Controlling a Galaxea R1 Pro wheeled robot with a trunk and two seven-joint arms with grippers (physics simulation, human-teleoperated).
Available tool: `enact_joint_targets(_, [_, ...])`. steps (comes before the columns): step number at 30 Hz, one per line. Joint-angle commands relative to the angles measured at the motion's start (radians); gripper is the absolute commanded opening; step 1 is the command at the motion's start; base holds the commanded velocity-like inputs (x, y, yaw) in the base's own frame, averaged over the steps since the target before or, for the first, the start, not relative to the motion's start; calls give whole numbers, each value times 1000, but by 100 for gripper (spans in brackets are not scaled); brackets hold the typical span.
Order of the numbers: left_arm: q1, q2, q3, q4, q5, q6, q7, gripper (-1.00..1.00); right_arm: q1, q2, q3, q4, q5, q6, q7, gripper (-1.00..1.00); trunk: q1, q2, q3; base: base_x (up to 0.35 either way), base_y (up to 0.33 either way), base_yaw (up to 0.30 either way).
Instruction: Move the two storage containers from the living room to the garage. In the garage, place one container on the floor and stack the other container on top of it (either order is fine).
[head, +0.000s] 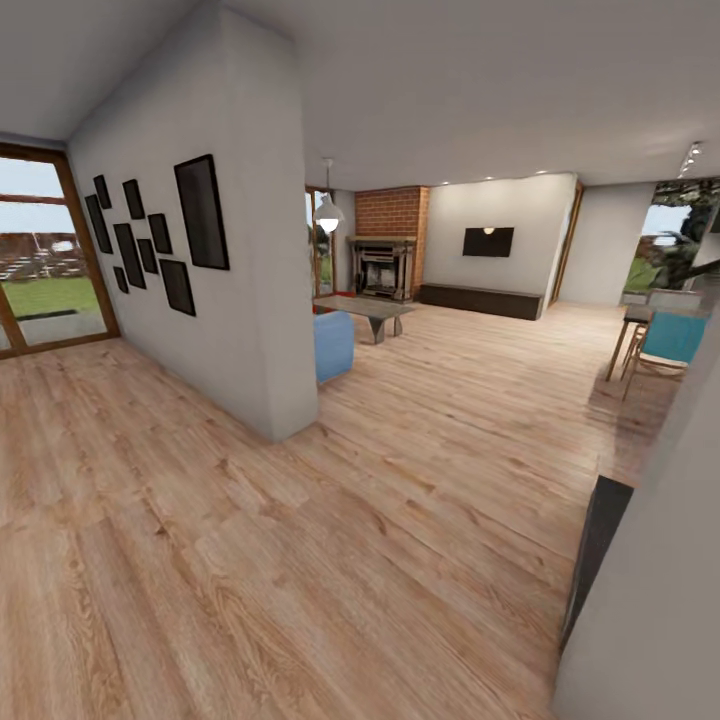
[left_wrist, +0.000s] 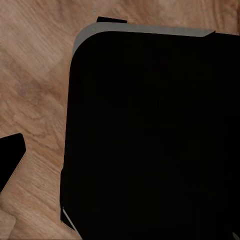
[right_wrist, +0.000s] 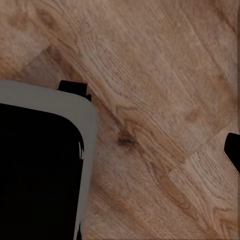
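Wood-plank floor (head: 300, 560); one wall (head: 250, 260) bearing nine dark frames (head: 200, 212); one blue sofa (head: 334, 345), one fireplace (head: 382, 268) beyond. Claw states: cannot tell.

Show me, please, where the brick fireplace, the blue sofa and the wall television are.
Brick fireplace (head: 384, 268): head view, on its dark front opening.
Blue sofa (head: 333, 345): head view, on the visible end beside the wall.
Wall television (head: 488, 241): head view, on the middle of the screen.

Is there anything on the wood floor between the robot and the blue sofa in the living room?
The floor ahead looks open. The white wall's corner juts beside the route and hides most of the sofa. No orange bins visible yet.
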Motion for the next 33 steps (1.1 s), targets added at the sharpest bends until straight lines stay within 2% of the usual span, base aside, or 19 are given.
enact_joint_targets(1, [0,0,1,0,8,-3,1,100,0,-1,9,-3,-8,-1,-5,100,1,0,-1,322,0,0])
enact_joint_targets(33, [0,0,0,0,8,4,1,100,0,-1,9,-3,-8,-1,-5,100,1,0,-1,322,0,0])
